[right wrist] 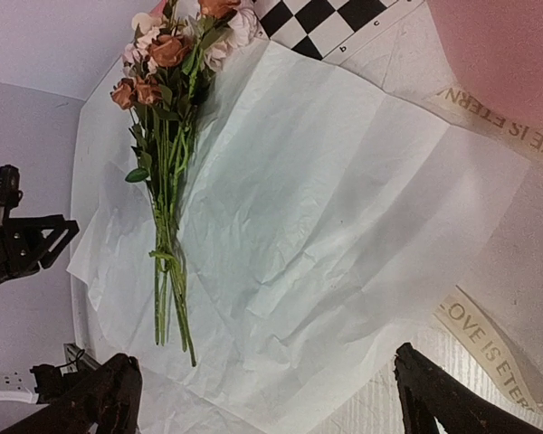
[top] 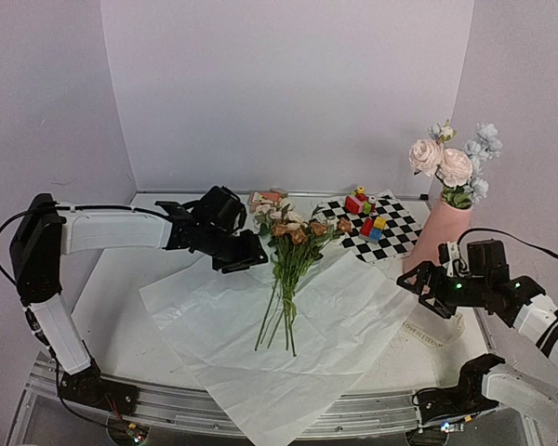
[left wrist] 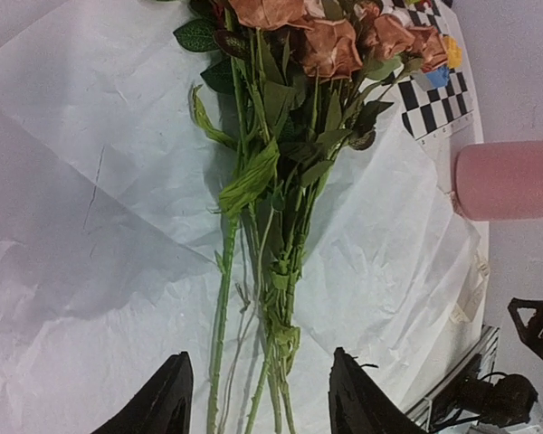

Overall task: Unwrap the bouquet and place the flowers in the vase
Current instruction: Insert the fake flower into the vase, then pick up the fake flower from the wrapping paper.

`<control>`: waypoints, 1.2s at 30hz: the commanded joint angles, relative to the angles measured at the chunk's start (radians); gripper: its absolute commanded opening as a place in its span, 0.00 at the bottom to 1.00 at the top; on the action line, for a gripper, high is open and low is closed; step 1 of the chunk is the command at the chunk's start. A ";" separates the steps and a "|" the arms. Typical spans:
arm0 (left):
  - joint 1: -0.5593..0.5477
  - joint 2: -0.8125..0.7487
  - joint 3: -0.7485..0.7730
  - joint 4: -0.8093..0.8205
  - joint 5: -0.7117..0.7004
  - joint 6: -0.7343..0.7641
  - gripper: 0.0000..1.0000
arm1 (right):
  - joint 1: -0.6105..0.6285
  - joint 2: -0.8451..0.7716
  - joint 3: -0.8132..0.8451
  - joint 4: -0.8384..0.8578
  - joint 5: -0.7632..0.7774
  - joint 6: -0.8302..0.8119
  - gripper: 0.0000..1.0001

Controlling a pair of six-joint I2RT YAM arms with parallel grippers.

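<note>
The bouquet's white paper (top: 344, 316) (left wrist: 90, 181) (right wrist: 344, 199) lies spread flat on the table. On it lie the flowers (top: 293, 242) (left wrist: 281, 181) (right wrist: 167, 136), peach and cream blooms at the far end and green stems pointing toward me. My left gripper (top: 245, 257) (left wrist: 258, 398) hovers over them, jaws apart, with the stems between the two fingers and nothing gripped. The pink vase (top: 437, 232) (left wrist: 511, 181) (right wrist: 498, 45) stands at the right and holds pink and white blooms (top: 451, 163). My right gripper (top: 423, 290) (right wrist: 267, 398) is wide open beside the vase's base, over the paper's right edge.
A black-and-white checkered mat (top: 391, 228) with small coloured toy blocks (top: 367, 214) lies behind the paper, left of the vase. A printed ribbon (right wrist: 489, 344) lies on the table near the vase. A metal rail (top: 260, 404) runs along the table's near edge.
</note>
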 commanded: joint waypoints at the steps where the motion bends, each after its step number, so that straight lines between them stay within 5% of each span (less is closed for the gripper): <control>1: 0.007 0.112 0.131 0.000 0.073 0.104 0.47 | 0.081 0.067 -0.043 0.205 0.039 0.085 0.98; 5: 0.007 0.204 0.205 -0.015 0.103 0.181 0.32 | 0.190 0.188 -0.030 0.298 0.098 0.114 0.98; 19: 0.008 0.424 0.433 -0.165 0.004 0.347 0.31 | 0.366 0.559 0.218 0.373 0.145 0.137 0.98; 36: 0.009 0.503 0.489 -0.155 0.138 0.342 0.28 | 0.512 0.831 0.432 0.400 0.178 0.145 0.91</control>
